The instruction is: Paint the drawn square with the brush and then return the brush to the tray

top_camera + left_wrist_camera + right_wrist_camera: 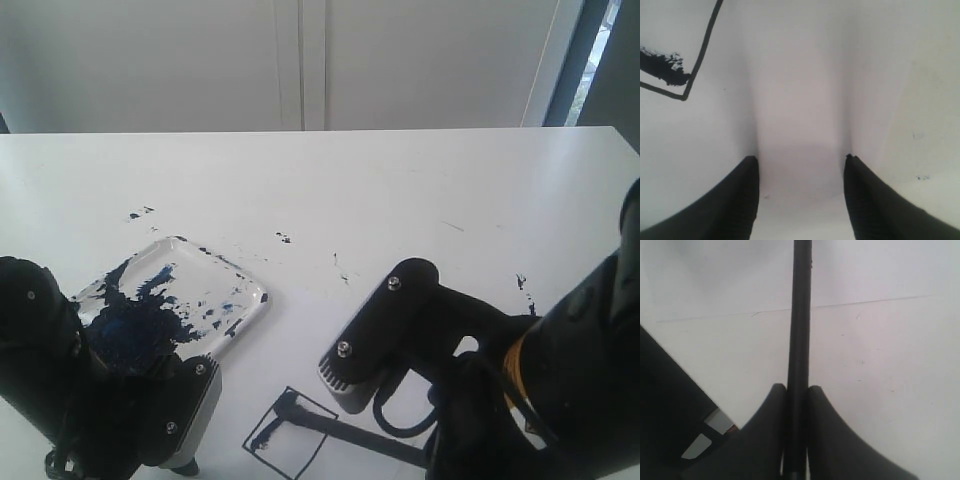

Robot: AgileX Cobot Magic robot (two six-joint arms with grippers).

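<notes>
The right wrist view shows the right gripper (798,388) pinching the brush (800,330). Both fingers press against the thin black shaft, which runs straight out ahead of them over the white desk (890,365). The tip lies past that view's edge. Only the exterior view shows it: the dark tip rests inside the drawn square (290,432), at the corner farthest from the camera, well ahead of the right gripper. The exterior view does not show the fingers themselves, which the arm hides.

In the left wrist view the left gripper (800,159) is spread, with only bare desk between its fingers. Ahead of it and off to one side is one corner of the square's black outline, with a ragged dark paint smear (662,65) inside it. The brush does not appear there.

Farther off, beyond the left arm, the tray (245,310) lies flat on the desk, blotched with dark blue paint. Only the exterior view shows it. Past it, small paint specks (283,238) dot the desk.
</notes>
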